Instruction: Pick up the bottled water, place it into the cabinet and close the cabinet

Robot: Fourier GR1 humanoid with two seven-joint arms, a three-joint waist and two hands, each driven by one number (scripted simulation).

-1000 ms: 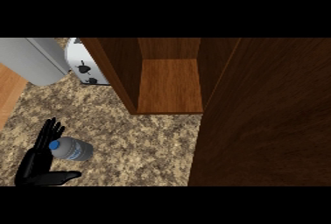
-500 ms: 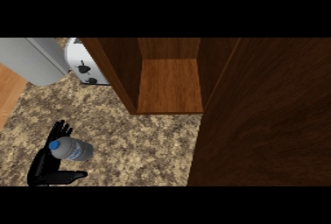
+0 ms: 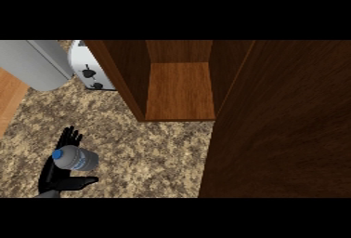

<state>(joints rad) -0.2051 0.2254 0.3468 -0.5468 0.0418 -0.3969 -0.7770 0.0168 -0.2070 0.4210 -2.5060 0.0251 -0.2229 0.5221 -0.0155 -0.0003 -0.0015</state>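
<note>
One open wooden cabinet door (image 3: 288, 121) fills the right side of the head view, its dark brown panel running from the top edge down to the bottom. One cabinet (image 3: 179, 79) stands beside it, at the counter's far edge: dark side walls frame a lighter brown shelf floor, and the interior holds nothing that can be seen. One speckled granite counter (image 3: 144, 153) in brown and beige carries everything else. At its far left corner sits one grey appliance (image 3: 31, 62) with a rounded edge, and just beside it one white toaster (image 3: 89, 69) with two dark knobs on its side. A strip of orange wood (image 3: 10, 100) shows along the left edge of the view.

One left hand (image 3: 58, 174) shows near the counter's front left corner, black, with its fingers straight and spread upward and its thumb stuck out to the right. It is not closed round anything.

One bottled water (image 3: 75, 158) stands on the counter near that front left corner, seen from above: a clear, pale blue body with a blue cap. It sits against the hand's palm, between the fingers and the thumb, well apart from the cabinet. The right hand does not show.
</note>
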